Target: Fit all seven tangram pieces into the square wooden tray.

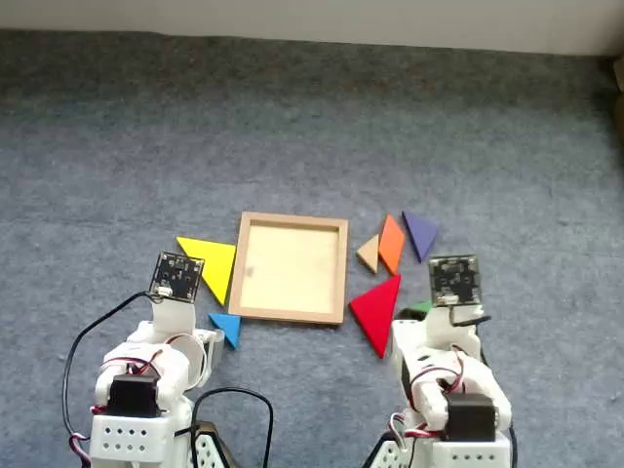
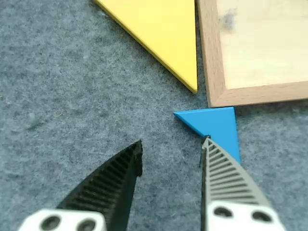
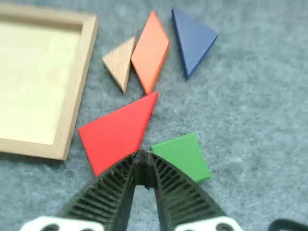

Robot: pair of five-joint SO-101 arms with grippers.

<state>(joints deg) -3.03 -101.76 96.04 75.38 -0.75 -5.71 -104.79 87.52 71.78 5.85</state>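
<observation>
The square wooden tray (image 1: 291,314) lies on the grey cloth (image 1: 117,146) between the two arms. The left gripper (image 2: 173,141) stands partly open, with one fingertip at the edge of the blue triangle (image 2: 211,122), near the yellow triangle (image 2: 163,29). The right gripper (image 3: 144,156) has its fingers pressed together, and its tips are between the red triangle (image 3: 118,132) and the green square (image 3: 182,155).

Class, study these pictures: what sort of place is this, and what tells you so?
Probably a robot practice bench: a left arm and right arm stand side by side at a grey felt-like table, with a square wooden tray and loose tangram pieces laid around it.
</observation>
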